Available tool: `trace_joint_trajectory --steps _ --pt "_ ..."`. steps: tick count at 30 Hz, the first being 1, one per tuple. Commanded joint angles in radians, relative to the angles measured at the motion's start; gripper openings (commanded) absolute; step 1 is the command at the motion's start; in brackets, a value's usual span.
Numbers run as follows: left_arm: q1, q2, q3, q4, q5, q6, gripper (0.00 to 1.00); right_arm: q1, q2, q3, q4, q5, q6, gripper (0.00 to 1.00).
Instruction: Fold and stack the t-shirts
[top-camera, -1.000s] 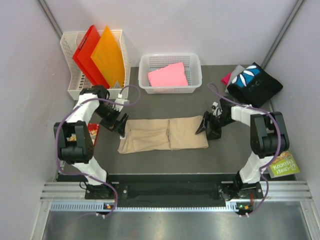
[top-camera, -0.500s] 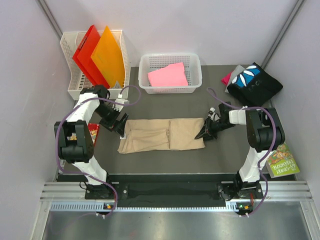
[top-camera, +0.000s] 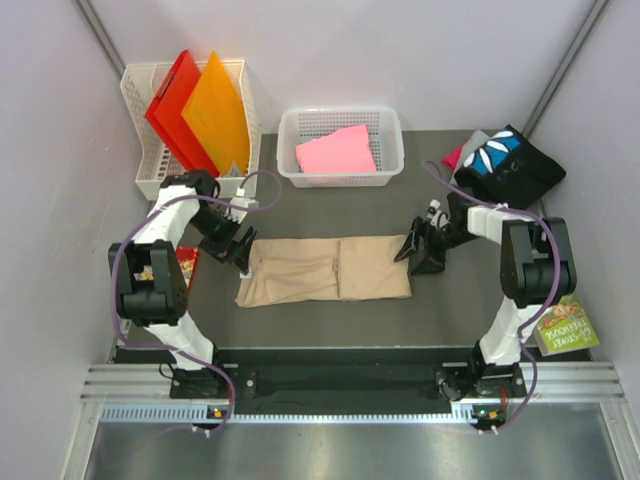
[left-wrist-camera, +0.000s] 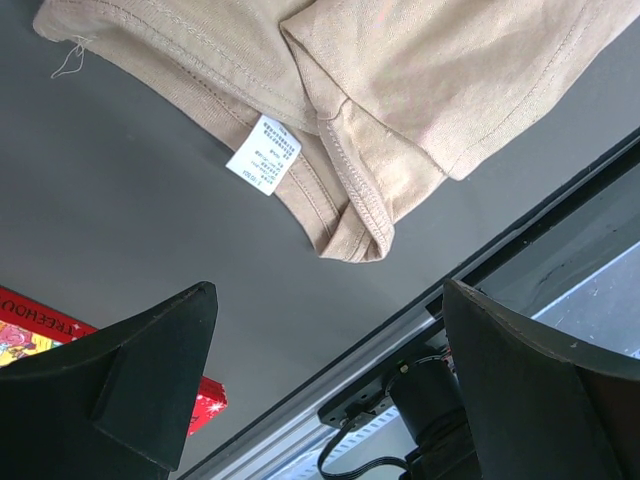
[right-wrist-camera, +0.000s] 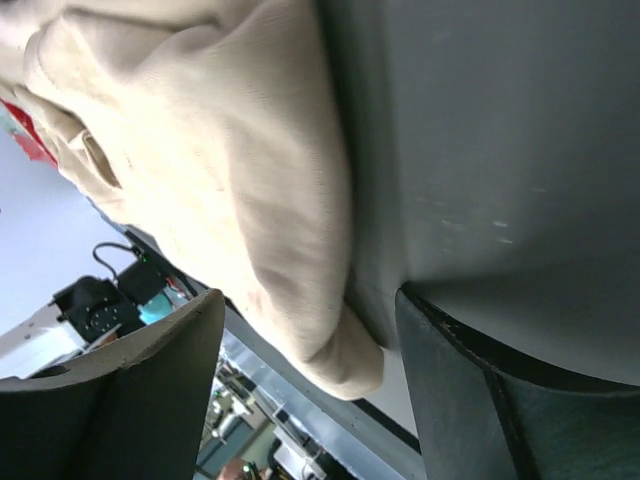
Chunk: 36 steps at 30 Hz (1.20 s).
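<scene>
Right gripper (top-camera: 418, 256) sits with its fingers spread, pinching nothing, right at the 3 o'clock end of the tan tee (top-camera: 325, 268). That tee lies mid-table as a long strip folded lengthwise, running 9 to 3, and the right wrist view shows its rolled edge lying in the gap between the fingers.

Left gripper (top-camera: 238, 250) is at the 9 o'clock end, also wide apart and empty, looking down on the stitched hem and its white label (left-wrist-camera: 263, 153).

Now the danger, as I read it. If the right fingers close from this spot, they may catch only the top layer of that thick edge, and the lengthwise fold peels apart on the lift. Come in too low and they scrape the table (top-camera: 330, 325) and bunch the cloth. And with nothing pinning the 9 o'clock end, any pull could drag the whole strip askew.

Farther out, a pink tee (top-camera: 337, 152) lies in the basket (top-camera: 290, 125) at 12 o'clock and a black tee (top-camera: 515, 170) at 2 o'clock. Both are well apart, so I see no snag risk there.
</scene>
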Motion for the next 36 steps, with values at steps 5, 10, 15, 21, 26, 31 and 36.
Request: trace_joint_trajectory --steps 5,10,15,21,26,31,36 --pt "-0.021 -0.010 0.063 -0.061 0.044 0.007 0.99 -0.068 0.085 0.018 0.030 0.140 -0.075 0.63" --pt "-0.271 0.026 0.213 -0.054 0.124 -0.105 0.99 -0.106 0.074 0.001 0.046 0.140 -0.062 0.61" --pt "-0.531 0.170 0.331 0.049 0.132 -0.215 0.99 -0.117 0.028 -0.002 0.043 0.126 -0.038 0.59" --pt "-0.705 0.355 0.445 0.104 0.148 -0.257 0.99 -0.126 -0.011 -0.036 0.055 0.120 -0.032 0.57" --pt "-0.733 0.463 0.535 0.114 0.185 -0.257 0.99 -0.128 -0.001 -0.066 0.085 0.106 -0.020 0.54" --pt "-0.744 0.526 0.618 0.106 0.155 -0.224 0.99 -0.128 0.011 -0.094 0.133 0.084 0.006 0.52" --pt "-0.744 0.520 0.641 0.130 0.153 -0.223 0.99 -0.125 0.037 -0.108 0.156 0.064 0.017 0.51"
